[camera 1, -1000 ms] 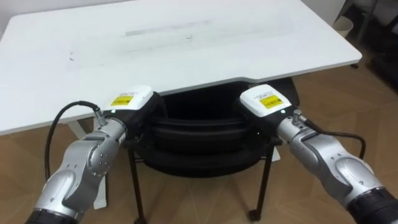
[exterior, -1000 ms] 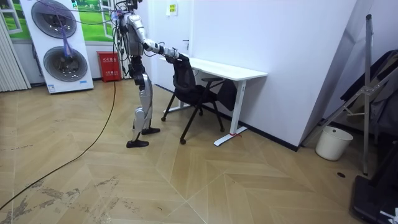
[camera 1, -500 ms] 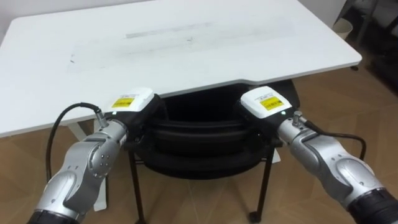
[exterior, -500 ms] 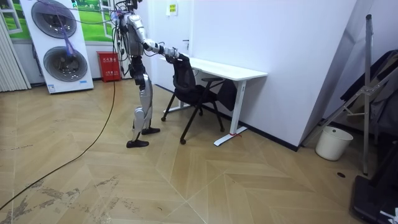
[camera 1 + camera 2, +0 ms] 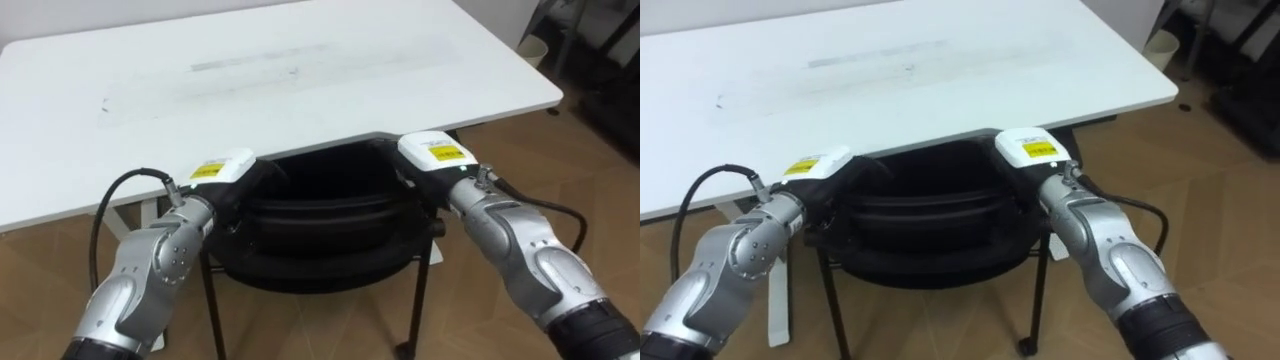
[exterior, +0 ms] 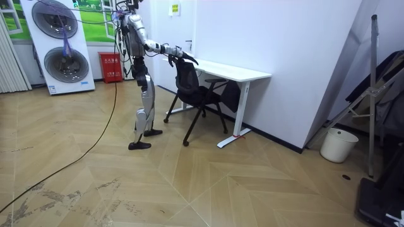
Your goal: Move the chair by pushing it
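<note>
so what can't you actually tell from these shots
- Whether the left hand and right hand are open or shut: eye views, hidden by their own white backs and the backrest of the chair; room view, too small.
- Far part of the seat: eye views, under the table.

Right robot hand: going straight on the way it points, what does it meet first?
Probably the desk, its near edge just ahead of the right robot hand at the chair back; height unclear.

chair (image 5: 315, 215) partly under table (image 5: 280, 80) near edge | left robot hand (image 5: 225, 175) at chair back's left | right robot hand (image 5: 437, 160) at its right
</note>
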Robot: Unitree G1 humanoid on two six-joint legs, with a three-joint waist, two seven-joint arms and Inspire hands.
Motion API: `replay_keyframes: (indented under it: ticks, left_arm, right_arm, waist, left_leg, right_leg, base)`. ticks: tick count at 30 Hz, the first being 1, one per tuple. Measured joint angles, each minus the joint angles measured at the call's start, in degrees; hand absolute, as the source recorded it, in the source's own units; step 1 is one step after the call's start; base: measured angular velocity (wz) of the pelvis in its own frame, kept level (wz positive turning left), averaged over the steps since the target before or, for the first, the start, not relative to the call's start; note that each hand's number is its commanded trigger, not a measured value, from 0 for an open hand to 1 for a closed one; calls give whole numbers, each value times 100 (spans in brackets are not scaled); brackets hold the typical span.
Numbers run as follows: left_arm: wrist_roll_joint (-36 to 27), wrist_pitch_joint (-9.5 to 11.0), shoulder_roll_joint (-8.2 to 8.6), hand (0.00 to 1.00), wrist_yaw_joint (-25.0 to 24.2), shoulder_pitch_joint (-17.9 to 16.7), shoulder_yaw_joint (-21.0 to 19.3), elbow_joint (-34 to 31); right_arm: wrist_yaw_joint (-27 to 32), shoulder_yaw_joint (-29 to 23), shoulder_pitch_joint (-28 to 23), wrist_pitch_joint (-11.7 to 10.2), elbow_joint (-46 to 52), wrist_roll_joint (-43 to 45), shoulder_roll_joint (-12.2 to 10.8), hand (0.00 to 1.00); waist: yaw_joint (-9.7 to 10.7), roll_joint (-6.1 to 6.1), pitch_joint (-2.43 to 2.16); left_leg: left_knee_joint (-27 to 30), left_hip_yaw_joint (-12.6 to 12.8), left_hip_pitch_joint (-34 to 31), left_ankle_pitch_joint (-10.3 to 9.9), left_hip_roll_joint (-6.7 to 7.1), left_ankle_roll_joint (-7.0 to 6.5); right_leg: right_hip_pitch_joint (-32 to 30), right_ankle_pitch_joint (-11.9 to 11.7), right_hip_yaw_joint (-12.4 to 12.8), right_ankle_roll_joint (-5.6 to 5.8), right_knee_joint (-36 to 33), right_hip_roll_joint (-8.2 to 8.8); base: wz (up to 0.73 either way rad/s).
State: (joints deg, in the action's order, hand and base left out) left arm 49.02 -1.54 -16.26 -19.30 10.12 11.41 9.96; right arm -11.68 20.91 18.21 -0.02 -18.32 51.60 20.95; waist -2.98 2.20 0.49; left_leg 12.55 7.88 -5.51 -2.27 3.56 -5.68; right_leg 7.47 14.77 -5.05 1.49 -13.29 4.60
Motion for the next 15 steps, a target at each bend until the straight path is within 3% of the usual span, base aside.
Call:
replay_keyframes:
  ticks: [7,15]
  left_arm:
    - [1,-60,-3,0,-99,0,-1,-19]
    - [-4,-68,-2,0,-159,0,-1,-78]
  right_arm:
    - [-187,-33,-1,76,159,-2,-36,0]
    - [-358,-199,-1,82,159,-148,-108,0]
  waist:
    - [84,-82,10]
    - [97,-79,15]
  left_leg:
    - [-51,-1,29,1,11,1]
    - [-78,-1,33,5,16,5]
  right_leg:
    - [35,-17,-2,-2,73,3]
    - [45,-21,-2,-5,119,3]
  base:
    - [0]
    - [0]
